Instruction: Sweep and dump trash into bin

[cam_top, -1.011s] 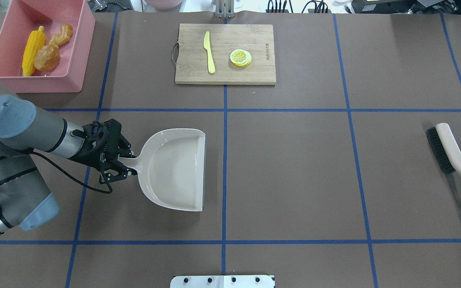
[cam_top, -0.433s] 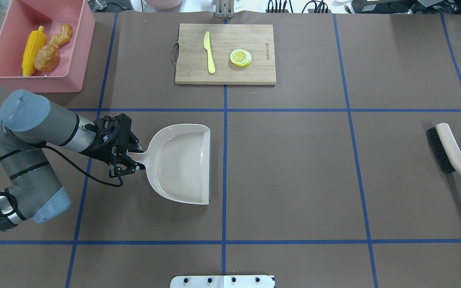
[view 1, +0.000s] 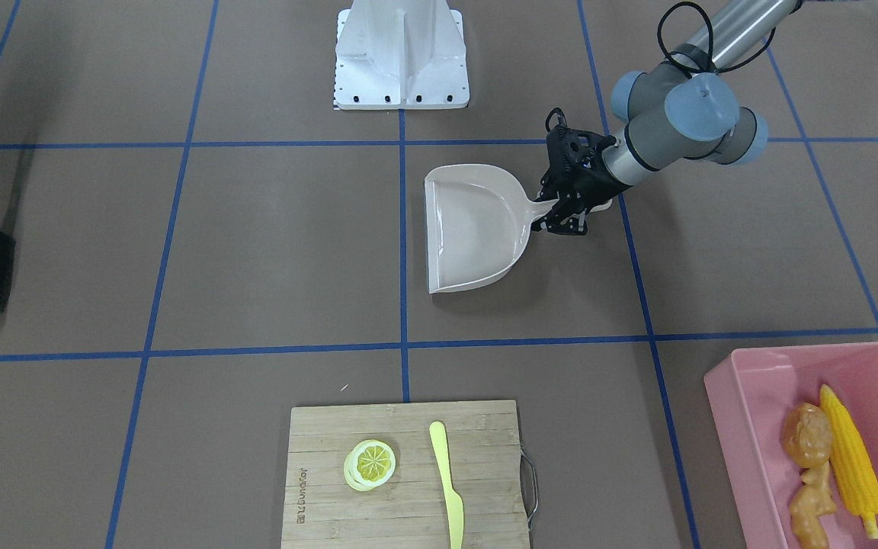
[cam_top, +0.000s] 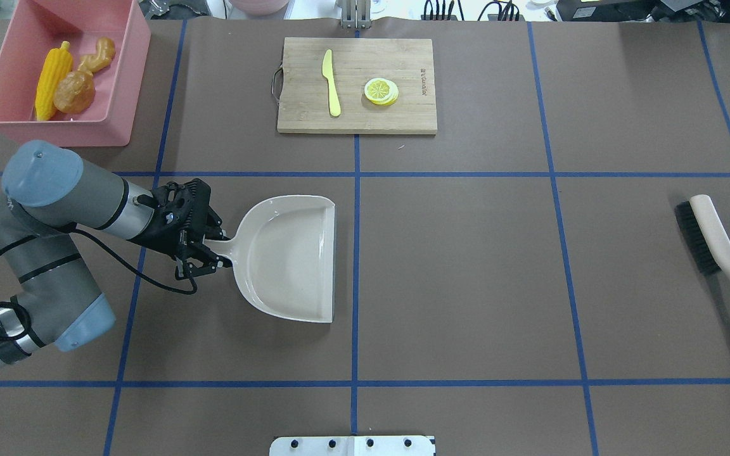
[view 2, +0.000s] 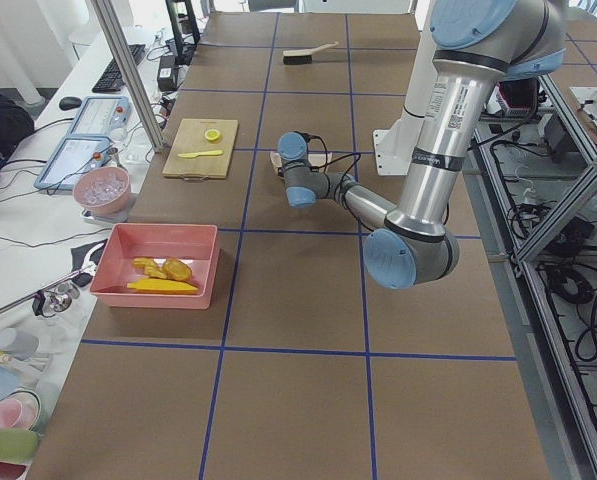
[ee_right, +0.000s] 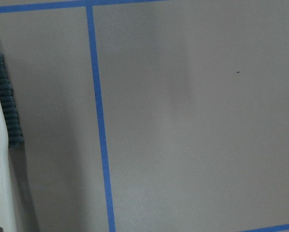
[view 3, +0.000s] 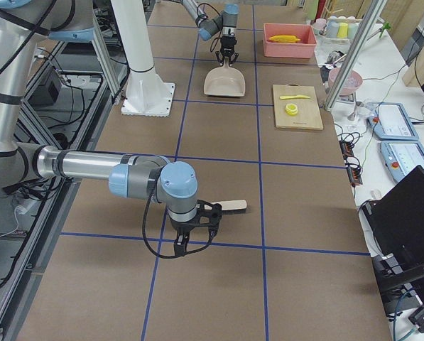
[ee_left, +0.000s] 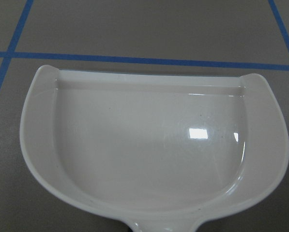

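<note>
The trash lies inside the pink bin (cam_top: 54, 126) at the far left corner: a yellow corn cob (cam_top: 52, 76), a tan ginger root (cam_top: 99, 54) and an orange-brown potato (cam_top: 75, 92). They also show in the front view, corn (view 1: 850, 457), potato (view 1: 806, 435) and ginger (view 1: 812, 503). My left gripper (cam_top: 210, 250) is shut on the handle of the beige dustpan (cam_top: 289, 259), which lies flat and holds nothing (ee_left: 149, 150). My right gripper (view 3: 194, 234) shows only in the right side view, near the brush (view 3: 229, 206); it is open.
A wooden cutting board (cam_top: 403, 114) at the far middle carries a pale yellow knife (cam_top: 331, 82) and a lemon slice (cam_top: 381, 90). The beige hand brush (cam_top: 710, 237) lies at the right edge. The robot's base plate (cam_top: 352, 445) sits at the near edge.
My left arm has carried the dustpan a little to the right and farther from the robot, turning it slightly. The brush and the bin's contents have not moved.
</note>
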### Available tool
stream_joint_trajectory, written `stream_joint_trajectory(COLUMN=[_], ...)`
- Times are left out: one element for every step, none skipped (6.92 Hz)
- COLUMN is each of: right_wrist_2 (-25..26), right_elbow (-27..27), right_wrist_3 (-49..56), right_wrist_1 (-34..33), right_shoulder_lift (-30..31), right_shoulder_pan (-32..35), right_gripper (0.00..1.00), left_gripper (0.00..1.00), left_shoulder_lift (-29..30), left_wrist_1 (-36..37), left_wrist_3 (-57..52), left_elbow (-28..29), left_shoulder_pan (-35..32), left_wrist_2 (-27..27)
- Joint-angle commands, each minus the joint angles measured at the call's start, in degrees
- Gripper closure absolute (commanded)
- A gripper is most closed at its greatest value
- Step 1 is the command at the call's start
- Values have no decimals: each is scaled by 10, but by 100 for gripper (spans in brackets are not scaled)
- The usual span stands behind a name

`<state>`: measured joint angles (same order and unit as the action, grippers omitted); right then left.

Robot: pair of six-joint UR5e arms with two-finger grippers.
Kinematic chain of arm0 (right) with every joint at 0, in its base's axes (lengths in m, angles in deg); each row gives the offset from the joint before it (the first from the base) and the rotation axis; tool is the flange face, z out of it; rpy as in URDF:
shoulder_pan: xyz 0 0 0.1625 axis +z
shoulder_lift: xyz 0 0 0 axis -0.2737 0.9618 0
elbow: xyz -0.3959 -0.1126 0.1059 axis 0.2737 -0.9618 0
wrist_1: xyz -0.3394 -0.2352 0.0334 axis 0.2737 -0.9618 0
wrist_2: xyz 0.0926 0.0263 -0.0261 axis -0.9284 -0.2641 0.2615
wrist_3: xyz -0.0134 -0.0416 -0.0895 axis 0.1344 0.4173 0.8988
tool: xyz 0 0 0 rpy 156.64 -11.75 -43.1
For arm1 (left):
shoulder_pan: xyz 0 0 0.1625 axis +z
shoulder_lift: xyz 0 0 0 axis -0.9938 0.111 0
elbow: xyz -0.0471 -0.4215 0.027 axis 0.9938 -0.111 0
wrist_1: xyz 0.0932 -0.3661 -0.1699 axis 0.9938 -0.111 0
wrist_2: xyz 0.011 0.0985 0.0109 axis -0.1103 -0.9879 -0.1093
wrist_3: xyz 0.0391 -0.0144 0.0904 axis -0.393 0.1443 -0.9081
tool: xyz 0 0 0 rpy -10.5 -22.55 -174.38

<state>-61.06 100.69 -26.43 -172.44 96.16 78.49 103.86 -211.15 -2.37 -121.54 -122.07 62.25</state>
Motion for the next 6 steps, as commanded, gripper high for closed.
stream_joint_trajectory(right_wrist_2=[6, 2, 1, 0, 0, -2], right_elbow=[-17, -29, -30, -29, -29, -27], right_wrist_3=[-1, -1, -1, -1, -1, -1], right_wrist_1=[0, 0, 0, 0, 1, 0], right_shoulder_lift=[-51, -57, -56, -52, -53, -52], right_shoulder_pan=[-35, -36, -36, -35, -35, -35], right_gripper=[0, 0, 0, 0, 0, 0], left_gripper=[100, 100, 100, 96, 90, 79], left_shoulder_lift=[1, 1, 2, 2, 2, 2], left_wrist_1=[1, 1, 1, 2, 2, 2], left_wrist_3=[-1, -1, -1, -1, -1, -1], left_elbow=[1, 1, 1, 1, 1, 2], left_shoulder_pan=[1, 1, 1, 1, 2, 2], left_wrist_2=[0, 0, 0, 0, 0, -1])
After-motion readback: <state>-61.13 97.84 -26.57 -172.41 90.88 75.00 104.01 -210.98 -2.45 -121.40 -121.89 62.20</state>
